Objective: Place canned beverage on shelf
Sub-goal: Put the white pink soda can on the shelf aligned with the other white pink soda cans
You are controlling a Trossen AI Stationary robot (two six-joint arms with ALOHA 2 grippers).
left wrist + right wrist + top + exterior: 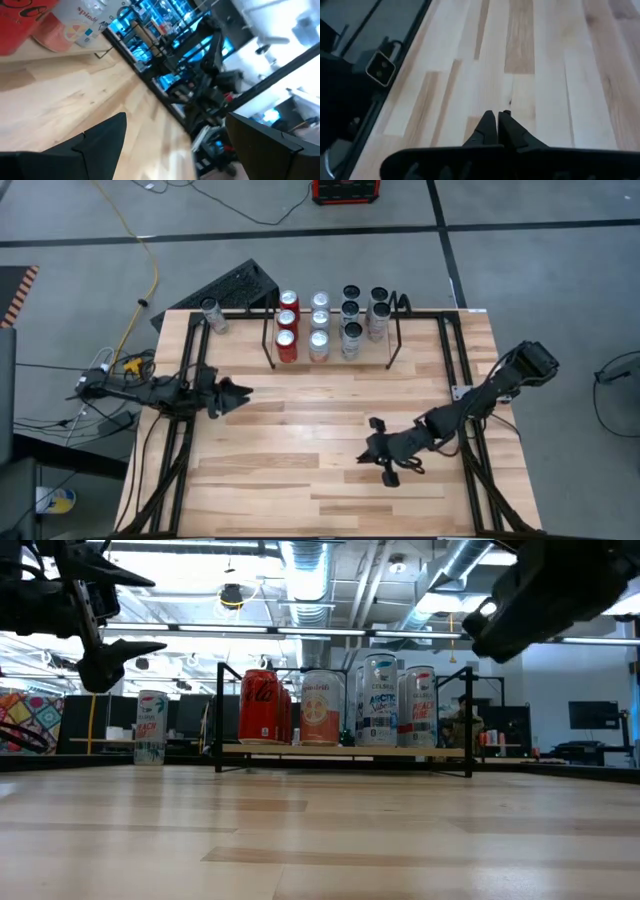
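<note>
The shelf [330,310], a low black wire rack, stands at the table's far edge. It holds several upright cans: red ones [262,706] at its left, white and silver ones [380,700] to the right. One white canned beverage [211,315] stands upright on the table left of the shelf, also seen in the low view [150,740]. My left gripper [240,393] hovers open at the table's left, its fingers wide apart [175,145] with nothing between them. My right gripper [365,455] hangs shut over the wood near the table's right front [497,125], holding nothing.
Black rails [175,450] bearing the arms run along the table's left and right sides [480,460]. A black keyboard-like object [225,288] lies on the floor beyond the far left corner. Bare wood [300,430] stretches between the two grippers.
</note>
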